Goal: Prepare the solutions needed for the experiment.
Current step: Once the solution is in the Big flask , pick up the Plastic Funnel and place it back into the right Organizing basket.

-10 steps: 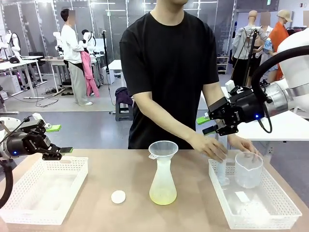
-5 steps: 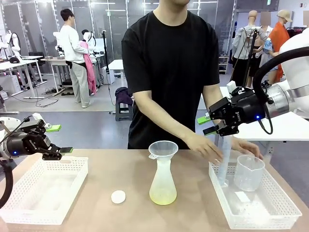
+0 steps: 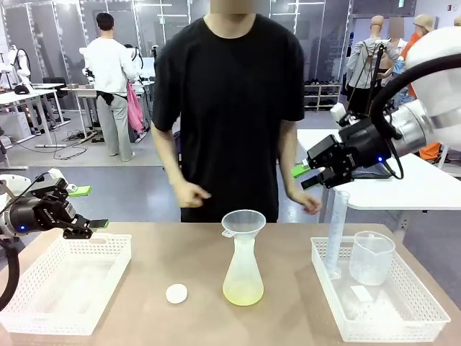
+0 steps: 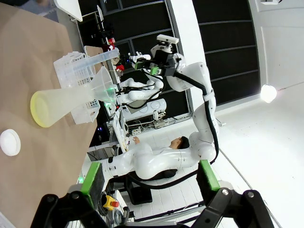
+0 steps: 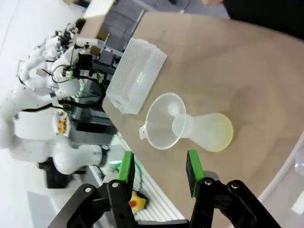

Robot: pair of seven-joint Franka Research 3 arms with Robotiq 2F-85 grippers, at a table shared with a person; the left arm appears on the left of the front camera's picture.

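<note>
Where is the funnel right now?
In the front view, the funnel sits in the neck of the flask at mid-table, between the left basket and the right basket.

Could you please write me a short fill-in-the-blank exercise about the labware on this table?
1. A ____ sits in the mouth of the conical flask.
2. The pale yellow-green solution lies shallow at the flask's ____.
3. The beaker stands inside the white basket on the robot's ____ side.
Missing words: funnel; bottom; right.
</note>
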